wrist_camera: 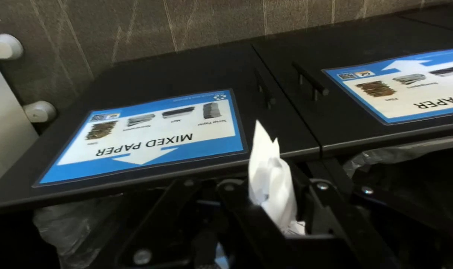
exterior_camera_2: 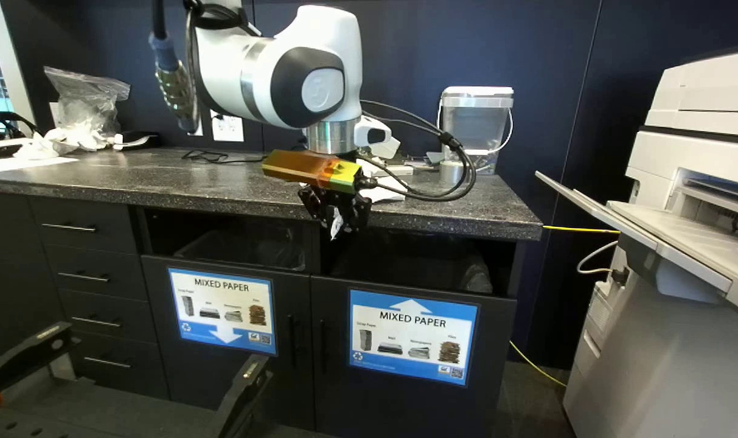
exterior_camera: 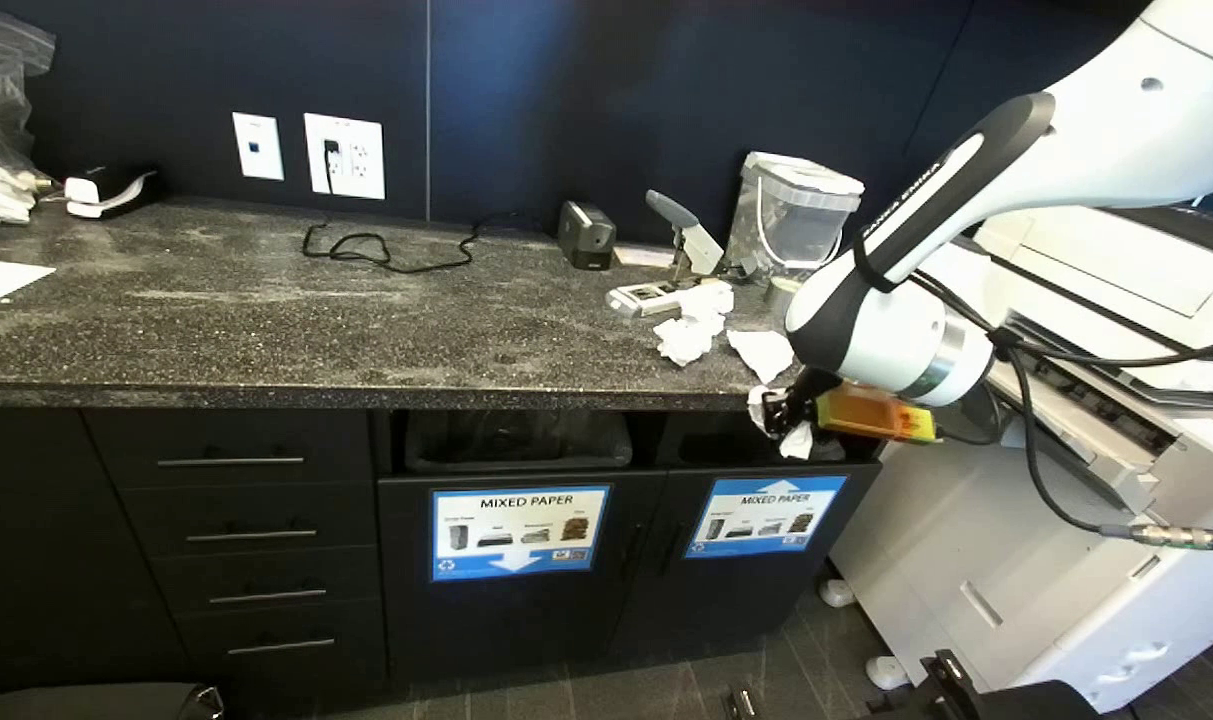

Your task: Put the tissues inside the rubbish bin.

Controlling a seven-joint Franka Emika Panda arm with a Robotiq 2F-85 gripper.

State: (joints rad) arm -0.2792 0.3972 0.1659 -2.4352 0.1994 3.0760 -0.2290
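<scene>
Your gripper [exterior_camera_2: 338, 220] is clamped on a tissue [wrist_camera: 269, 175] near the right rubbish bin [exterior_camera_2: 414, 401]. If you release short of it, the paper may fall outside; if you lift, you may strike the surface [exterior_camera: 506, 330], where more tissues [exterior_camera: 688, 340] lie.

Both ext. cams sit well back, out front of gripper [exterior_camera: 784, 413], facing wall [exterior_camera: 526, 110]: in an ext. view cam's high, aimed down at counter [exterior_camera: 416, 330] beside gripper; in an ext. view it's lower, aimed nearly straight at gripper [exterior_camera_2: 337, 219]. Wrist cam: v. close, looks past gripper to floor [wrist_camera: 219, 26]. All 3 share labels [exterior_camera_2: 413, 336].
</scene>
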